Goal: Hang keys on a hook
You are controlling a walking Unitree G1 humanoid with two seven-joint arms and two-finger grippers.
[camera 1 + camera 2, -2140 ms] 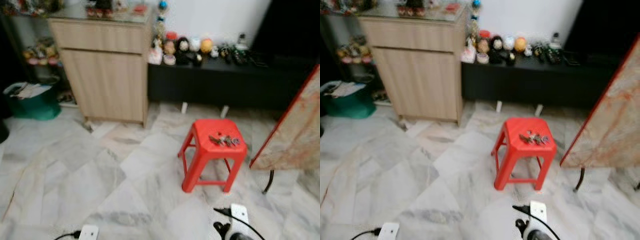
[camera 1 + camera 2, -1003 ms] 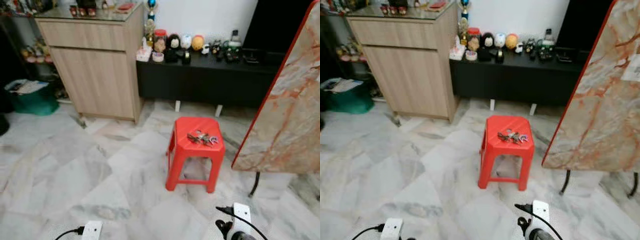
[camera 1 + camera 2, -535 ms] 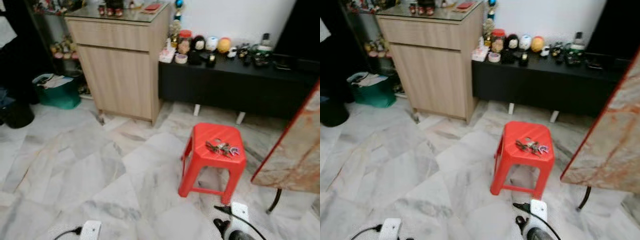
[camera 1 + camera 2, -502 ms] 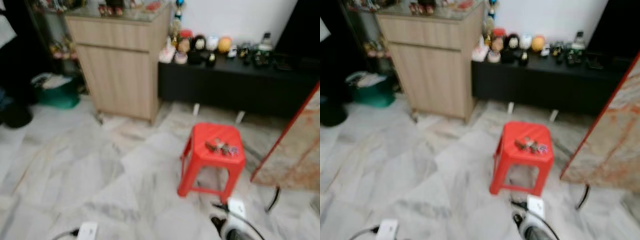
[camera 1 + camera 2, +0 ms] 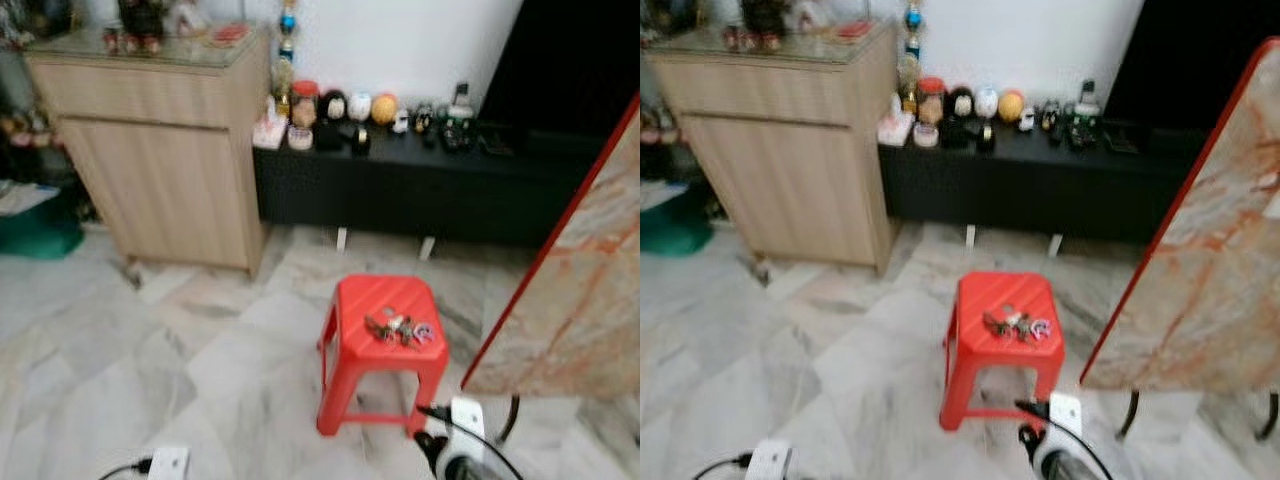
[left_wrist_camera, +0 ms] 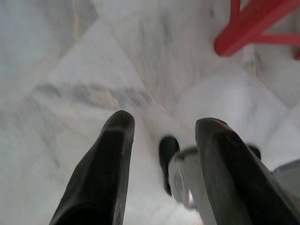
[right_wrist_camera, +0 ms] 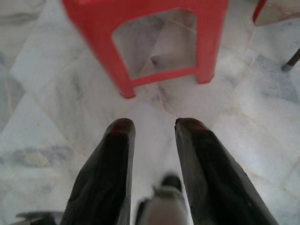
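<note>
A bunch of keys [image 5: 399, 329] lies on top of a red plastic stool [image 5: 383, 345], toward the side of the seat nearest the robot's right and close to that edge. The stool stands on a pale marble floor [image 5: 150, 350] with open tiles stretching away to the robot's left and in front of it. Just to the right of the stool a large marble-patterned board with a red edge [image 5: 575, 290] leans at a slant, its lower corner near the stool's right legs, so the room on that side is narrow. Behind the stool a low black bench [image 5: 430, 180] runs along the white wall, carrying a row of small figures and jars [image 5: 330, 105], and a strip of floor lies between the stool and the bench. To the left of the bench stands a wooden cabinet [image 5: 155, 150], and a green bin [image 5: 35, 225] sits at the far left beside it. The left gripper [image 6: 161, 126] hangs low over bare floor, its two black fingers spread well apart with nothing between them; a red stool leg shows beyond. The right gripper [image 7: 152, 129] also hangs low, fingers apart and holding nothing, pointing at the floor just short of the stool's legs [image 7: 136, 56].
</note>
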